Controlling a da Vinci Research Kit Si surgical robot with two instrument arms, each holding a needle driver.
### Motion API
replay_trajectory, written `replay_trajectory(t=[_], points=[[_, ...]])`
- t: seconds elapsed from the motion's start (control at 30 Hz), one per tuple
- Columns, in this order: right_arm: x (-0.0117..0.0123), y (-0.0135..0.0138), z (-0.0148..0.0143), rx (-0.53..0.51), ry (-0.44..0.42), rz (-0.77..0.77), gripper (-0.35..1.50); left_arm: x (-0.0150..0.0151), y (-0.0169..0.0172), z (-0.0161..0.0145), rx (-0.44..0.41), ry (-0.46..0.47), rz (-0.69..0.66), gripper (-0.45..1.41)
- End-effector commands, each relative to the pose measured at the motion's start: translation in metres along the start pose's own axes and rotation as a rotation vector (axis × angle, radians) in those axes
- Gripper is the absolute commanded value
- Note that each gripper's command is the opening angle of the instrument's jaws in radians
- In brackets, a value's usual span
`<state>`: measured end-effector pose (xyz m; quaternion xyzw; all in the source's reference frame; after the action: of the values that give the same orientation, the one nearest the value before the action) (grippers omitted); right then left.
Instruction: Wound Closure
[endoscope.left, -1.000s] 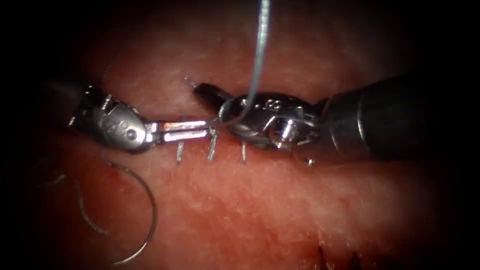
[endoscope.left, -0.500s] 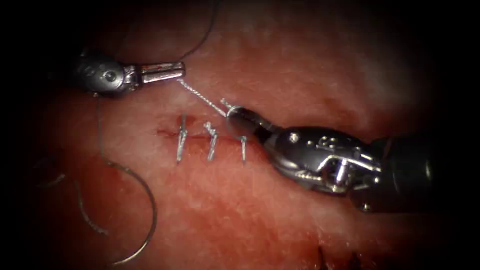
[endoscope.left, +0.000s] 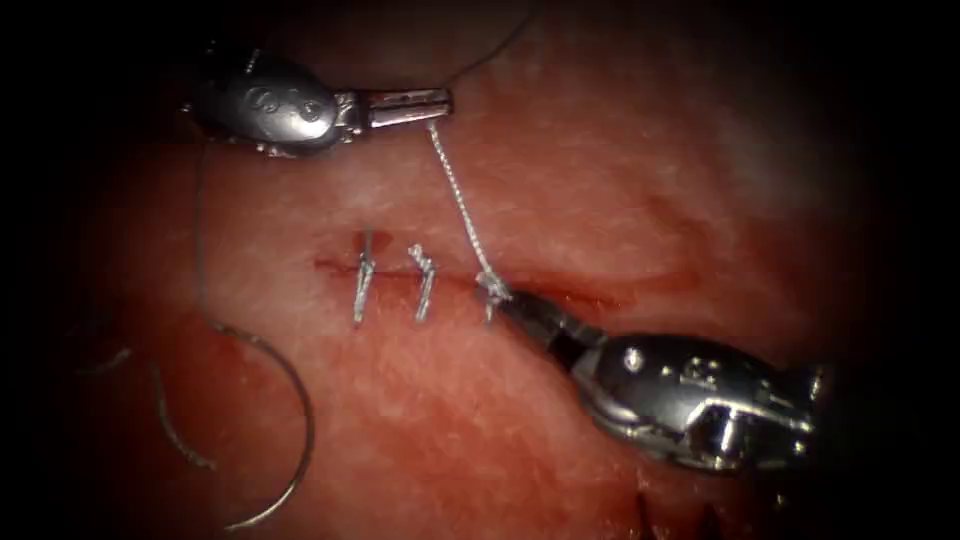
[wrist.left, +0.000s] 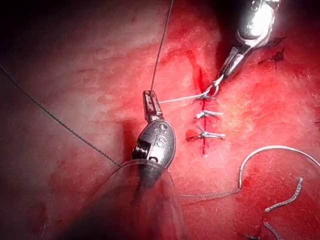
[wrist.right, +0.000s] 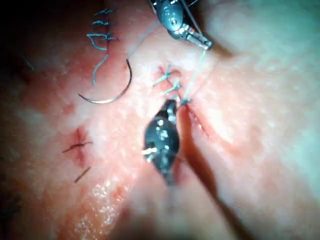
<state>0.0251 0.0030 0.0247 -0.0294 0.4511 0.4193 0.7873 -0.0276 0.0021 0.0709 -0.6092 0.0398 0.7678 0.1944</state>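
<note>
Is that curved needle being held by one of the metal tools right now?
No. The needle lies loose on the tissue, while both end effectors, left and right, grip thread.

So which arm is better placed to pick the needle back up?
Probably left. The left tool is shut on the thread, the right tool grips it at the knot. The needle lies free on the tissue, left of the cut.

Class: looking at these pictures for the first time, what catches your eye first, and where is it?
A taut thread runs from the left tool, above the cut, down to the right tool at the third stitch. The needle lies free on the tissue, lower left.
</note>
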Motion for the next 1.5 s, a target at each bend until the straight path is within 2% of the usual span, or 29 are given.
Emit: replay_trajectory(t=[0.03,0.43,0.87,1.13,1.3,1.5], points=[[-0.0009,-0.0015,-0.0002,0.01,-0.002,0.002,-0.35,-0.0007,0.0007,0.0003,-0.003,-0.006,-0.003,-0.45],[-0.0012,-0.0035,-0.0014,0.038,0.005,-0.037,-0.35,-0.0014,-0.0023,0.0021,0.031,-0.047,-0.007,-0.45],[-0.0029,-0.0049,-0.0019,0.06,0.026,-0.092,-0.35,-0.0017,-0.0055,0.0045,0.104,-0.089,0.073,-0.45],[-0.0054,-0.0066,-0.0014,0.07,0.049,-0.114,-0.35,-0.0028,-0.0075,0.0048,0.153,-0.128,0.114,-0.45],[-0.0073,-0.0078,-0.0013,0.079,0.025,-0.134,-0.35,-0.0043,-0.0075,0.005,0.164,-0.154,0.13,-0.45],[-0.0086,-0.0084,-0.0016,0.082,0.008,-0.147,-0.35,-0.0047,-0.0079,0.005,0.177,-0.16,0.133,-0.45]])
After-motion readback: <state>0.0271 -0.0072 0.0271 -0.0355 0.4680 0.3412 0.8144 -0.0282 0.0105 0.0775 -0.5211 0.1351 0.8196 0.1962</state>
